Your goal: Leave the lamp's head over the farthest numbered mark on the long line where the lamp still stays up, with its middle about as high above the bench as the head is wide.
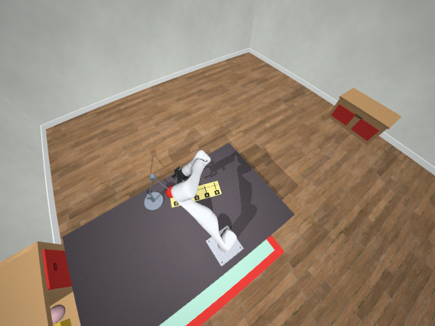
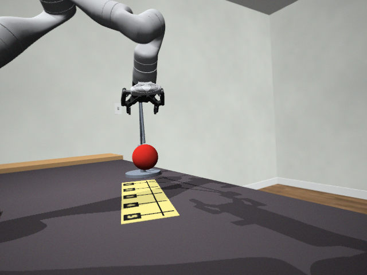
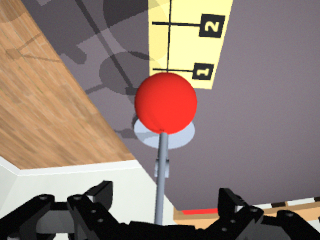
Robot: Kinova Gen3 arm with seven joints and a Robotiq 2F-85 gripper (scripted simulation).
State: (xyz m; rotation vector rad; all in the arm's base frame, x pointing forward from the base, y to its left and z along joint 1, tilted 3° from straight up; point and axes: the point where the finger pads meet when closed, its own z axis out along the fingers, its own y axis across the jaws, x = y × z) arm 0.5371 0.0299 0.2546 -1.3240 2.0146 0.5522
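The lamp's red ball head (image 1: 169, 191) (image 2: 144, 156) (image 3: 166, 103) hangs on the grey lamp arm (image 1: 161, 184) (image 2: 141, 127) (image 3: 160, 195). The round lamp base (image 1: 153, 203) (image 2: 133, 173) (image 3: 175, 140) stands on the bench. The yellow strip (image 1: 219, 186) (image 2: 153, 216) (image 3: 190, 50) carries the long line and numbered marks. In the wrist view the head lies between the base and mark 1, overlapping the strip's near end. Its exact height is unclear. My gripper (image 1: 178, 173) (image 2: 142, 111) (image 3: 165, 196) is open above the head, holding nothing; the lamp arm shows between its fingers in the wrist view.
The dark bench top (image 1: 140, 252) (image 2: 74, 248) ends close behind the lamp. My white arm (image 1: 202, 214) reaches over the strip from its base plate (image 1: 214, 252). A wooden shelf (image 1: 21, 280) stands at the left, and a cabinet (image 1: 372, 105) is far off by the wall.
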